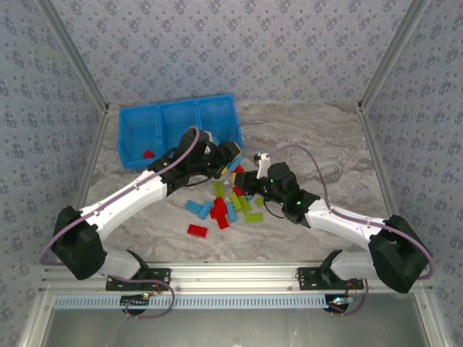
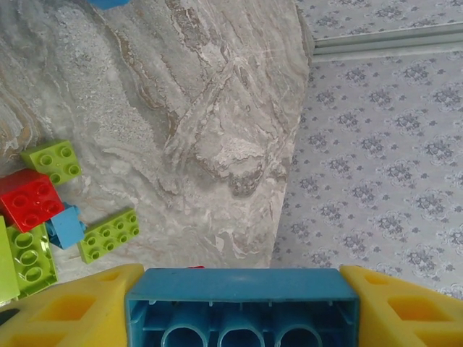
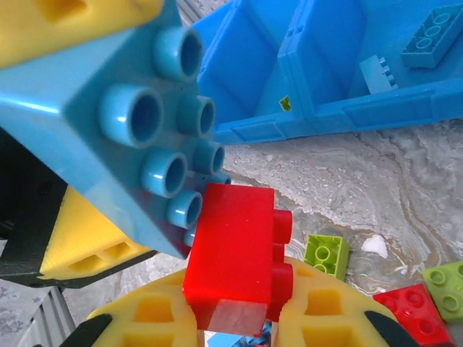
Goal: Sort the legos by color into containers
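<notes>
The right tool (image 3: pixel 240 312) grips a red brick (image 3: pixel 231 253) beside a light blue brick (image 3: pixel 108 123), the blue bin (image 3: pixel 376 108) beyond.

Overhead plus close wrists, shared legos (image 1: pixel 220 210)

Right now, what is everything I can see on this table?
Table: one, grey marble.
Bin: one, blue, three compartments, far left.
Binned bricks: at least four, red, blue and lime, inside bin.
Loose bricks: a dozen or so, red, light blue, lime, mid-table.
Blue brick: one, light blue, in left claw.
Red brick: one, red, in right claw.
Arms: two, white and black, near edge.
Claws: two, yellow, each shut on its brick.
</notes>
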{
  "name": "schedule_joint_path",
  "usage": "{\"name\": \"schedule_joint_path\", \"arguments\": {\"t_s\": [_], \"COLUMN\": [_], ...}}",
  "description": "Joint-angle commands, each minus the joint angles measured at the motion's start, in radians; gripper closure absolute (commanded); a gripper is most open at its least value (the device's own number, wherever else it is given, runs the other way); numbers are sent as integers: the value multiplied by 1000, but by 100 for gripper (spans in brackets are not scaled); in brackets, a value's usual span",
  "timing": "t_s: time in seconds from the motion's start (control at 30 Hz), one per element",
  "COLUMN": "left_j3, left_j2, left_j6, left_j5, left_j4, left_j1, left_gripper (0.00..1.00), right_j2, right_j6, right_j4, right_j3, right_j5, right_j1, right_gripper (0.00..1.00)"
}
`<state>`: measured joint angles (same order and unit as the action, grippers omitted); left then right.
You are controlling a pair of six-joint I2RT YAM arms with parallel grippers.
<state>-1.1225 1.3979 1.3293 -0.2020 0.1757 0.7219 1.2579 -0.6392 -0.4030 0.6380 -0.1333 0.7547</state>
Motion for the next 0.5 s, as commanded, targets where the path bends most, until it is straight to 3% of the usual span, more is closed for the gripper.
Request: {"name": "schedule_joint_path", "arguments": {"t_s": [0.0,0.23,0.37,0.47], "left_j3": [-14,-201,-491,-687], "left_j2": [-16,84,321,510], "left_j6": [37,-177,-416,-493], "left_j5": [8,105,379,452], "left_j4": [18,137,388,462], "left_j1": [-9,-71,-92,-127], "left_gripper": [54,53,52,52], "right_j2": [-66,-202,-324,-407], "right_j6": [43,47,41,45], "right_j4": [40,249,364,458], "right_j3": [1,-62,-63,-50], "right_j5": [35,136,165,213], "right_j1": [2,-4,22,56], "right_gripper": [82,84,84,83]}}
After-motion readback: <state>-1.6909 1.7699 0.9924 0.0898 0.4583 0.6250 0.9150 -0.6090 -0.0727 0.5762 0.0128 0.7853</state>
